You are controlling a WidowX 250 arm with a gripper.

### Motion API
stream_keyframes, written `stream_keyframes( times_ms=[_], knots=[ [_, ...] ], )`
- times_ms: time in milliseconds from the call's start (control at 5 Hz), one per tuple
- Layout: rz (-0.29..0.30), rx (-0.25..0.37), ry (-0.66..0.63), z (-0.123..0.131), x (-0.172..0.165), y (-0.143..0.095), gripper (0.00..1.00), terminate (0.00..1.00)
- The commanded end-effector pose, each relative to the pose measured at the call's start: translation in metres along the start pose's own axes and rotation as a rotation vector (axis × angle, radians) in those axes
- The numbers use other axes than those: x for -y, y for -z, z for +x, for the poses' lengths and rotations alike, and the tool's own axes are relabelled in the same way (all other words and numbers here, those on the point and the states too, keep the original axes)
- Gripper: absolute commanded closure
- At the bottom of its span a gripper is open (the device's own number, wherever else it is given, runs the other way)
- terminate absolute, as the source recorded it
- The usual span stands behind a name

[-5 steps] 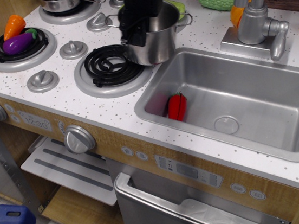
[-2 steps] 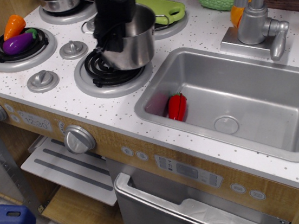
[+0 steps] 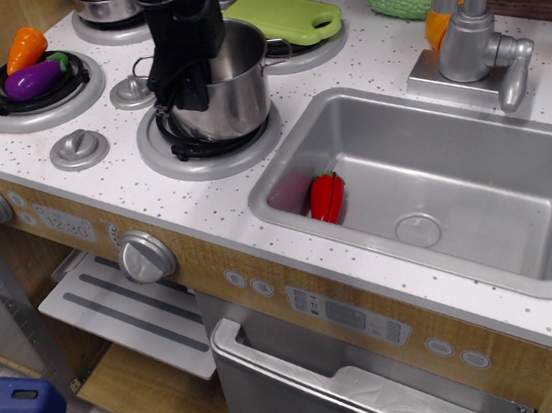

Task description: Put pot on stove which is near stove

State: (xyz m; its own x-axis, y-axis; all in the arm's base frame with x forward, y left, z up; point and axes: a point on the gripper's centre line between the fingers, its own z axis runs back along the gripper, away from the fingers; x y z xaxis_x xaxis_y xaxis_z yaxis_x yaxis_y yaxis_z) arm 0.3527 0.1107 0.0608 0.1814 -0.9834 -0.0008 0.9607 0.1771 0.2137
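The pot (image 3: 232, 91) is a tall shiny steel pot with wire loop handles. It stands upright over the stove (image 3: 186, 160), the front burner with a black coil and a broad silver ring, left of the sink. I cannot tell whether it rests on the coil or hangs just above it. My black gripper (image 3: 178, 82) comes down from above at the pot's left side and is shut on the pot's left rim. It hides that part of the rim and the left part of the coil.
A purple eggplant (image 3: 36, 79) and an orange carrot (image 3: 25, 44) lie on the left burner. A steel pan (image 3: 105, 3) sits on the back burner. A green cutting board (image 3: 285, 14) lies behind the pot. The sink (image 3: 472, 157) holds a red pepper (image 3: 327, 196); the faucet (image 3: 466, 27) stands behind it.
My gripper has carried the pot leftward and forward from beside the sink's back-left corner to over the front burner, and lower.
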Motion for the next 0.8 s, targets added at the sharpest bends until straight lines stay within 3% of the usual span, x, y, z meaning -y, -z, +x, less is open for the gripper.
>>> stream_keyframes(
  times_ms=[0,400,600],
  knots=[
    [0.098,-0.019,-0.003,-0.0097,-0.0077,-0.0256,1.0,0.0],
    [0.102,0.004,-0.002,-0.0145,-0.0062,-0.0231,1.0,0.0],
    [0.102,0.008,0.001,-0.0153,-0.0075,-0.0236,1.0,1.0]
  ],
)
